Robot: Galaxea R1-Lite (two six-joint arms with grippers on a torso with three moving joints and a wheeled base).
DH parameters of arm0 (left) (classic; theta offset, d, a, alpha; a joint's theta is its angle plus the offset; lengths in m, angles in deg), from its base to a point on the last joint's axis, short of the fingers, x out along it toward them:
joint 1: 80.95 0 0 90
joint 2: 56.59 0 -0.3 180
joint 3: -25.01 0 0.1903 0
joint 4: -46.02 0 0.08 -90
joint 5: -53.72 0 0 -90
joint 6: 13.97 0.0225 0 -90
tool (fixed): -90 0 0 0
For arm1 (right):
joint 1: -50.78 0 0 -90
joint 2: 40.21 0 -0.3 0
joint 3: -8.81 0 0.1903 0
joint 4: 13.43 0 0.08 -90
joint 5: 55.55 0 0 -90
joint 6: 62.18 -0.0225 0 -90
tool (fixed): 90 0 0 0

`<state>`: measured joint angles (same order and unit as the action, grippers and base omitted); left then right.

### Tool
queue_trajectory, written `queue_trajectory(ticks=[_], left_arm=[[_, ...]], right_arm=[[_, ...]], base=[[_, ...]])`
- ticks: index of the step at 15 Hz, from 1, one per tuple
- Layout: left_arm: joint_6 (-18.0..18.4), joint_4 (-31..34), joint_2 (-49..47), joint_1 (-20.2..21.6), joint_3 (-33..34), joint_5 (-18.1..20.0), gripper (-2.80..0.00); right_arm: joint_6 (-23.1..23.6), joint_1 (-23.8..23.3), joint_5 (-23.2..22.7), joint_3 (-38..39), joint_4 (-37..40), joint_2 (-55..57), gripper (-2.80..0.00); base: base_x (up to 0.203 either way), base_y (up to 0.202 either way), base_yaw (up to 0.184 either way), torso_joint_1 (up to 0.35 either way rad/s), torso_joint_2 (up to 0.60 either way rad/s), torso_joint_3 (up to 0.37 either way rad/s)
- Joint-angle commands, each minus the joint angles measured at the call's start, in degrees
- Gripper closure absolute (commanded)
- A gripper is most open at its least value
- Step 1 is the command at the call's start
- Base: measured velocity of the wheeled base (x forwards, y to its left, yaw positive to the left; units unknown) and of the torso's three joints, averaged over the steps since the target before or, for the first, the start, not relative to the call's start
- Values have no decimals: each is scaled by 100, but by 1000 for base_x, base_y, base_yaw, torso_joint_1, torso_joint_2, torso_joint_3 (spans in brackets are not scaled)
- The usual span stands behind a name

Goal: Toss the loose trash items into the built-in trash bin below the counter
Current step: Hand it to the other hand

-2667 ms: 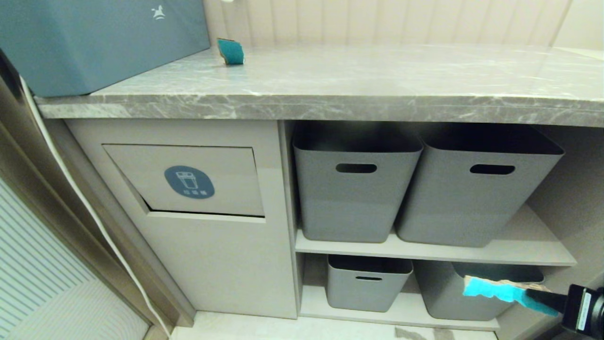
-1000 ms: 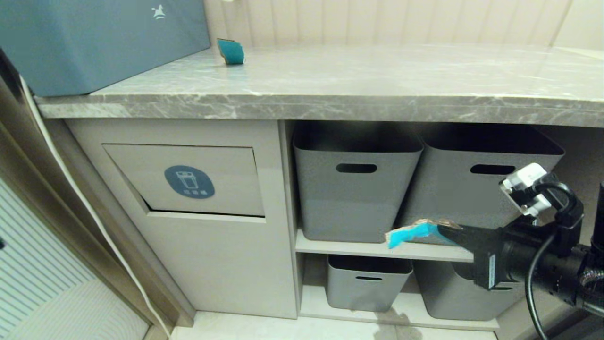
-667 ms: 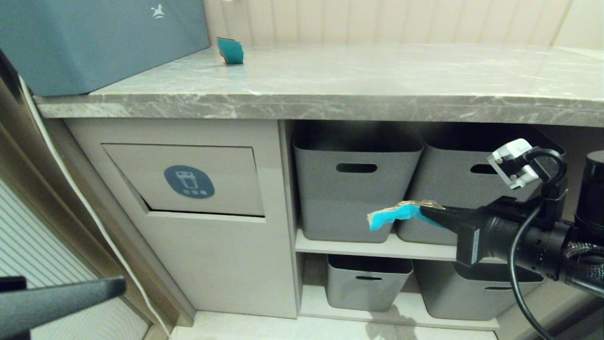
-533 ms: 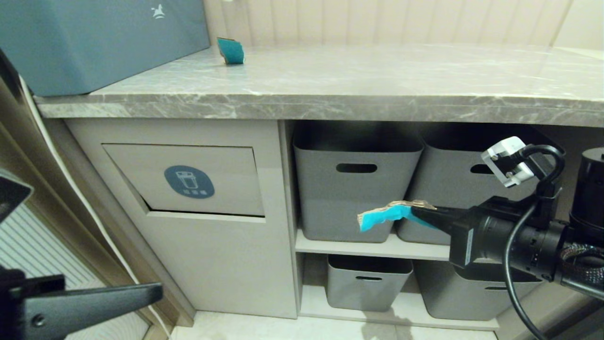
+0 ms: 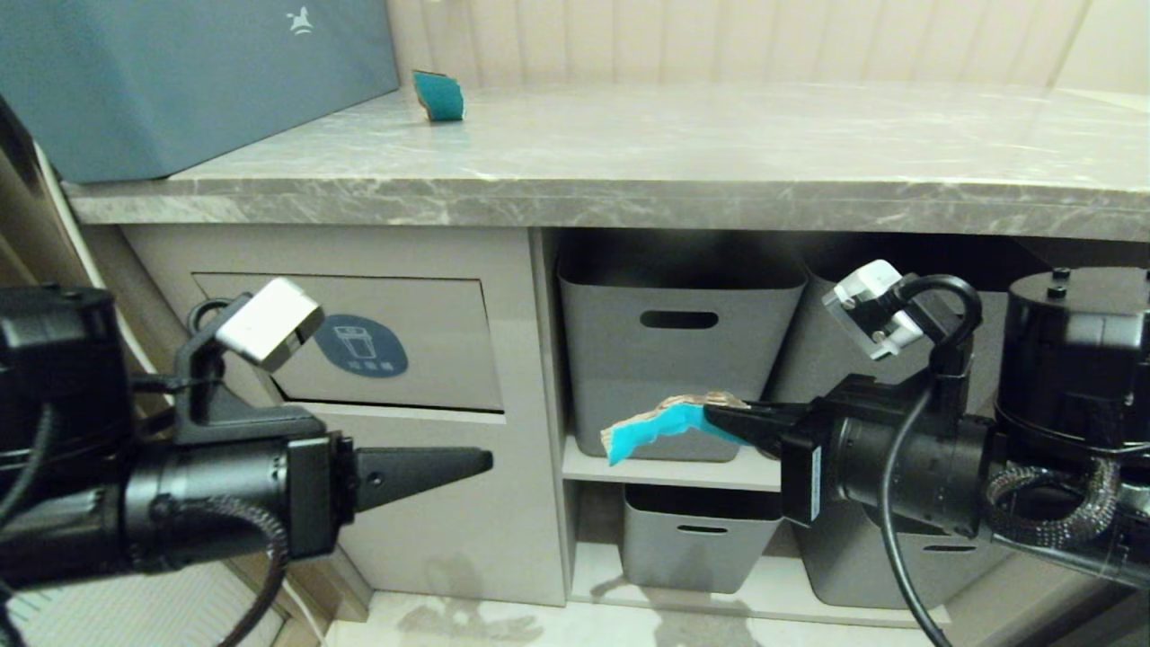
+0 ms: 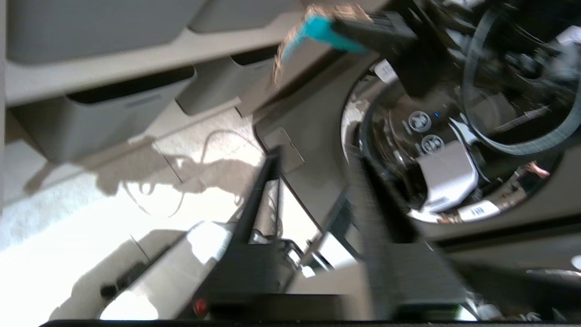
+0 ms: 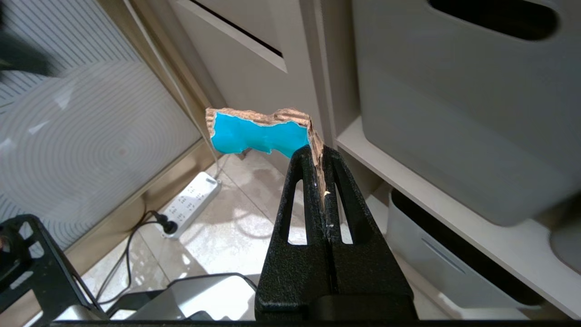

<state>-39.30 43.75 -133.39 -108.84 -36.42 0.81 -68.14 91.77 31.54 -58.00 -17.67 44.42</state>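
The left gripper (image 5: 481,463) is seen nearest, at the lower left, level and pointed toward the beige cabinet front below the flap; in the left wrist view its two fingers (image 6: 258,195) are parted with a gap between them, and nothing is held. The right gripper (image 5: 719,415) is reached in from the right in front of the shelves, its jaws pressed together on a torn scrap of cardboard (image 5: 651,427) with a bright blue face and a brown ragged edge. The scrap is held in the air before the upper shelf's front edge, beside the cabinet's right side. Behind the left arm, the built-in trash bin (image 5: 422,350) is set under the left end of the counter (image 5: 629,193), its flap marked by a round blue sticker (image 5: 361,344). To its right, grey tubs (image 5: 678,359) are stood on two shelves. On the counter's far left, a second blue scrap (image 5: 438,94) is seen near the back edge, just beside a large blue-teal box (image 5: 180,72) at the left corner.
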Motion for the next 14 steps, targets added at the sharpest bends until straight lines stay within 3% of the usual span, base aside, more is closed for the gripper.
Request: queue_trajectory(ticks=[1,7,14], left_arm=[[-5,-279,-744,-34,-100,11,-280],[-12,-932,-1392,-208,-160,0,-280],[17,-961,-1586,-595,-336,-9,-280]], right_arm=[[-11,113,-7,-99,-17,215,0],[-54,367,-3,-103,-8,333,0],[-54,566,1,-269,-17,503,0]], base=[[0,0,0,0,0,0],[0,0,0,0,0,0],[0,0,0,0,0,0]])
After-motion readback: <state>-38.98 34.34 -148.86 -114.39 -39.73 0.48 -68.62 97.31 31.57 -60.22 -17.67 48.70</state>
